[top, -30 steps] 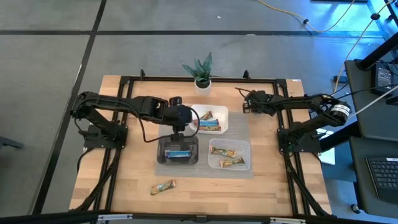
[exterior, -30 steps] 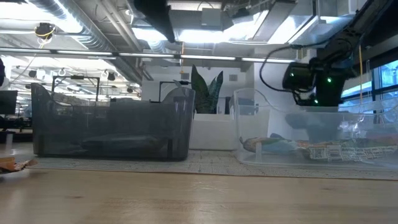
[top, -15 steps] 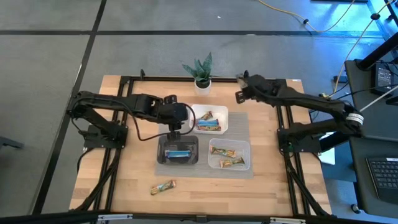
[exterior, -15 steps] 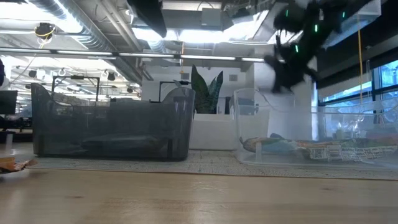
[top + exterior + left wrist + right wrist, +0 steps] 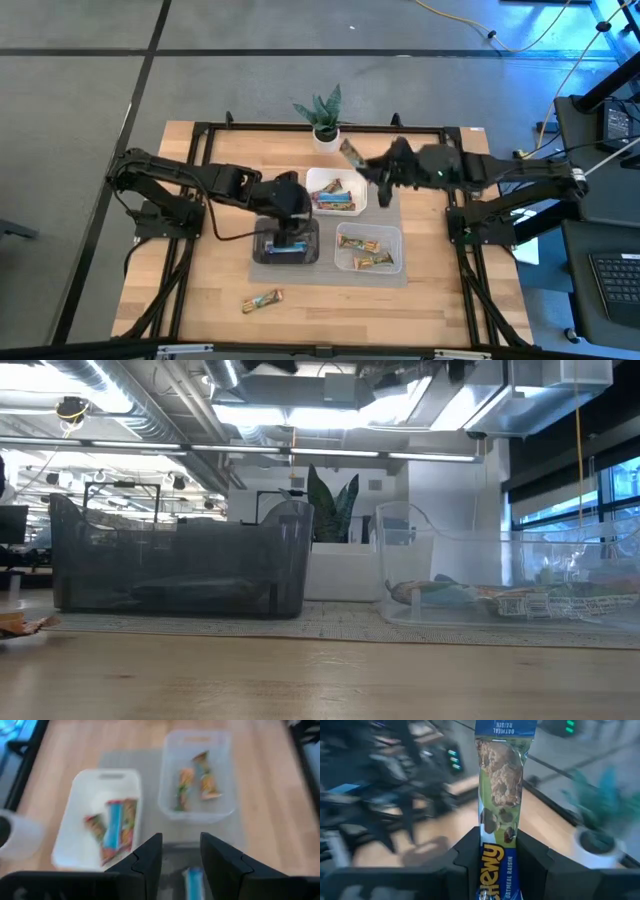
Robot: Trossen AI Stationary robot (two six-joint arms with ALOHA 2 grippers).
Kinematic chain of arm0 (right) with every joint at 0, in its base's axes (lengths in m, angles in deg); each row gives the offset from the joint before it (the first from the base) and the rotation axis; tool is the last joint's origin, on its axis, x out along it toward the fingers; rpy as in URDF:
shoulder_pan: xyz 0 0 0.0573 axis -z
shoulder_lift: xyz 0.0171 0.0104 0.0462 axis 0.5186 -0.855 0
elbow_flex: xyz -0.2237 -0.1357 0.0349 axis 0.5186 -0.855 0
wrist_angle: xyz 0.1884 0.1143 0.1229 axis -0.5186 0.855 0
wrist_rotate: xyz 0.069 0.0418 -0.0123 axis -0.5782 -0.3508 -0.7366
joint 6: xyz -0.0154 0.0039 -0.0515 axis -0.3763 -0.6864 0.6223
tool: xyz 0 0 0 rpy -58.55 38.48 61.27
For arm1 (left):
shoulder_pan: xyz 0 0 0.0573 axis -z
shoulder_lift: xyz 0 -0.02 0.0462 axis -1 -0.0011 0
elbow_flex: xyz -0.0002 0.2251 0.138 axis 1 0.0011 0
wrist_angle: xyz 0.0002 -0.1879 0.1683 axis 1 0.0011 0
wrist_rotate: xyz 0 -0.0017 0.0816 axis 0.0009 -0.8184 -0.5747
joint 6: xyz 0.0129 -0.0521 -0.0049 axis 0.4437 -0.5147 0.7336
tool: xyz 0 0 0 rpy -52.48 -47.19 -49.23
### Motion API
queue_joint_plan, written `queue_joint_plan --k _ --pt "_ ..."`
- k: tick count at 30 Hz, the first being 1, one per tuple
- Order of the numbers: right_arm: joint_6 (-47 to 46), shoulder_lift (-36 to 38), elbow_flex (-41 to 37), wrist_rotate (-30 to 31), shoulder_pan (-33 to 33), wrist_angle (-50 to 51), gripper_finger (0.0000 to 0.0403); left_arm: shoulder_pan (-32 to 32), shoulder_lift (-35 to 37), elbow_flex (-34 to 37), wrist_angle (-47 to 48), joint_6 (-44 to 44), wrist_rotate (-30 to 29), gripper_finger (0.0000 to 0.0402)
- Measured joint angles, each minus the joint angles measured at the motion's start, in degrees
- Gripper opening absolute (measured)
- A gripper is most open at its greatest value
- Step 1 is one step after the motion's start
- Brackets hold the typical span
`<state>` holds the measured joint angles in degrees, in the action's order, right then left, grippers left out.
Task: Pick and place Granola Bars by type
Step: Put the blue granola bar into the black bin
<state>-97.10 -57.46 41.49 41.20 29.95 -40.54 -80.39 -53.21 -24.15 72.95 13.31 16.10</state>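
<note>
Room: grey floor around the bench in the high view; ceiling ducts and strip lights behind it in the low view.
Surface: wooden table (image 5: 210,290) with a grey mat (image 5: 400,235) under three trays and a potted plant (image 5: 322,118) at the far edge.
Right arm: stretched across the far side, its right gripper (image 5: 372,172) raised just beyond the white tray (image 5: 358,181), fingers closed on a blue granola bar (image 5: 501,795) standing upright between them.
Left arm: bent in from the left, its left gripper (image 5: 286,222) over the dark tray (image 5: 262,252), fingers (image 5: 150,857) parted with nothing between them.
Dark tray: one blue bar (image 5: 288,246) inside.
White tray: mixed red and blue bars (image 5: 114,827).
Clear tray (image 5: 394,236): green-and-tan bars (image 5: 192,780).
Loose bar (image 5: 262,300): on bare wood near the front edge, well apart from the trays.
Writing: held wrapper reads "OATMEAL RAISIN" and "Chewy".
</note>
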Motion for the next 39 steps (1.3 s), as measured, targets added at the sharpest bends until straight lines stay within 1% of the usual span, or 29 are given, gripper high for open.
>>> queue_joint_plan --k 4,6,9,13,16,19,22,25,28,30,33,36,39 --pt "0.03 -0.01 2.06 2.10 -7.04 -1.96 0.0106 1.82 -0.04 0.00 -5.94 0.01 1.45 0.0128" --pt "1.48 -0.01 2.25 2.39 -10.12 -3.85 0.0106 2.72 -0.04 0.00 -9.77 -0.03 1.54 0.0138" --pt "5.43 -0.01 2.36 2.37 -14.04 -7.47 0.0106 4.00 -0.04 0.00 -16.96 0.09 1.08 0.0165" --pt "10.09 -0.02 2.36 2.29 -17.90 -10.63 0.0106 5.18 -0.04 0.00 -26.14 0.35 -0.22 0.0213" --pt "10.36 -0.01 2.38 2.33 -20.49 -11.16 0.0106 5.94 -0.04 0.00 -31.56 1.09 -0.19 0.0243" --pt "10.59 -0.01 2.38 2.31 -23.21 -11.19 0.0106 7.08 -0.46 0.00 -36.95 -1.24 -0.42 0.0258" --pt "12.83 -0.03 2.38 2.25 -25.66 -12.49 0.0106 7.89 -2.07 0.00 -40.70 -2.06 -0.45 0.0260" --pt "15.54 -0.03 2.39 2.19 -27.86 -14.76 0.0106 8.03 -5.15 0.02 -44.71 -4.09 -0.94 0.0257" --pt "16.24 -0.03 2.39 2.19 -29.56 -15.42 0.0106 8.02 -9.34 0.02 -53.29 -4.29 -3.22 0.0256" --pt "16.00 -0.14 2.39 2.18 -30.48 -15.38 0.0106 8.01 -11.65 0.04 -59.18 -3.13 -4.36 0.0256" --pt "16.08 -0.23 2.39 2.29 -32.47 -15.02 0.0106 8.31 -13.07 0.04 -64.45 -0.60 -5.36 0.0253" --pt "16.08 0.06 2.39 3.90 -34.57 -15.02 0.0106 9.24 -12.91 0.04 -65.69 2.27 -7.45 0.0249" --pt "16.36 0.21 2.41 7.53 -36.50 -14.83 0.0106 10.66 -12.26 0.07 -67.31 6.18 -10.46 0.0245"
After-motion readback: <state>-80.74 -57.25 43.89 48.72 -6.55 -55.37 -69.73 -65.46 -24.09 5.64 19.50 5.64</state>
